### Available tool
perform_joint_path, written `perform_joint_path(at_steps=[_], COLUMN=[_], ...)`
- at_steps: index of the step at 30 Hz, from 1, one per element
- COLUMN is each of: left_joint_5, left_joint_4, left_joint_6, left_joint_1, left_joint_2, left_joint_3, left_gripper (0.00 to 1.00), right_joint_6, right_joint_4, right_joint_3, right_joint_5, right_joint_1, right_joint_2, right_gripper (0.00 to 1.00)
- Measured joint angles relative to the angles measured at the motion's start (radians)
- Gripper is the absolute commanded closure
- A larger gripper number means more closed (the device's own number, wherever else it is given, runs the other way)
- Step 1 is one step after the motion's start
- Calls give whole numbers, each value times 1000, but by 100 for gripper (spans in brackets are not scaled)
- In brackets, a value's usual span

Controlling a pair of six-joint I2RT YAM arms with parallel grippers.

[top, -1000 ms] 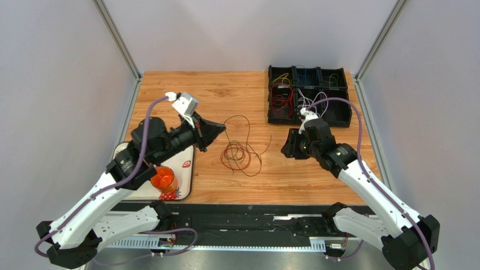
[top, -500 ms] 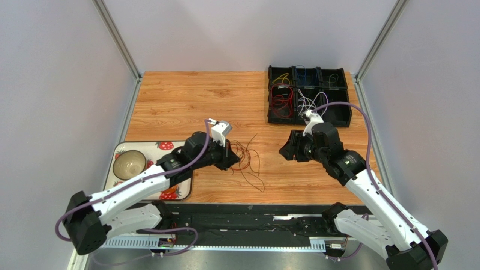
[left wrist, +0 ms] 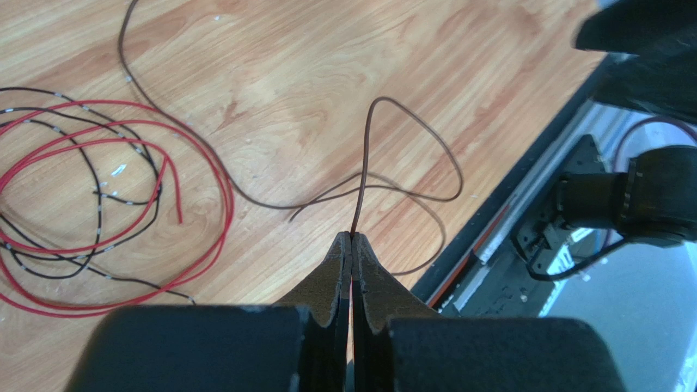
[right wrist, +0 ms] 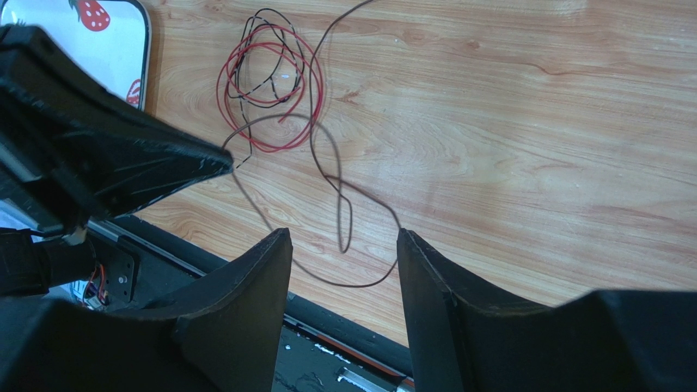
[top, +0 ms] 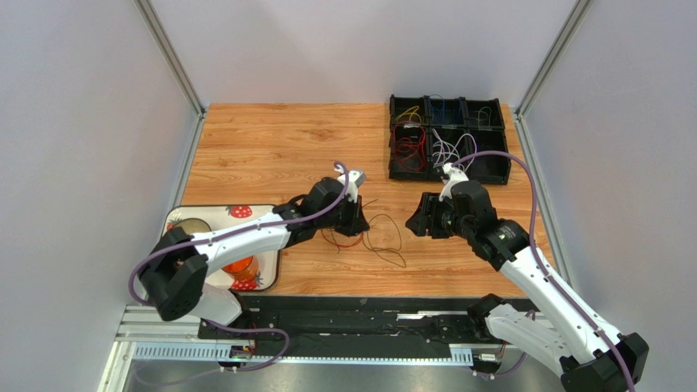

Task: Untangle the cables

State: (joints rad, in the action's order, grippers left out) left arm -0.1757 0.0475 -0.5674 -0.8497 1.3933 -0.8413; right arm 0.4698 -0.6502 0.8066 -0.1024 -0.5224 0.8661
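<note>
A small tangle of cables lies on the wooden table: red loops (left wrist: 196, 175) mixed with a black cable (left wrist: 90, 171), and a dark brown cable (left wrist: 409, 122) that trails off to the right. They show in the top view (top: 384, 241) and in the right wrist view (right wrist: 274, 82). My left gripper (top: 357, 219) (left wrist: 352, 237) is shut on the dark brown cable and holds its strand well above the table. My right gripper (top: 415, 219) (right wrist: 344, 241) is open and empty, to the right of the brown loop, above it.
A black compartment tray (top: 478, 167) at the back right holds sorted red, white, yellow and blue cables. A strawberry-print tray (top: 254, 214) with a bowl and an orange cup sits at the front left. The table's front edge lies close below the brown loop.
My left gripper came down from the back left onto the tangle, closed on the brown cable and drew it right, away from the red loops. My right gripper stayed almost still.
</note>
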Motion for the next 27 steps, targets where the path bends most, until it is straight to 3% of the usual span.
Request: perform_joint_path(at_steps=[7,12,27], left_joint_5=[63,64,61], left_joint_4=[50,73,90], left_joint_6=[21,23,36], left_joint_1=[2,10,34], left_joint_2=[211,325,429], left_joint_3=[-163,-182,-220], left_gripper=[100,100,100], right_joint_6=[13,24,18], right_joint_4=[26,34,92], right_joint_3=[-47,-73,-72], right_joint_5=[-48,-64,-95], right_joint_1=[0,0,-22], right_joint_2=[34,98,325], right_gripper=[44,44,43])
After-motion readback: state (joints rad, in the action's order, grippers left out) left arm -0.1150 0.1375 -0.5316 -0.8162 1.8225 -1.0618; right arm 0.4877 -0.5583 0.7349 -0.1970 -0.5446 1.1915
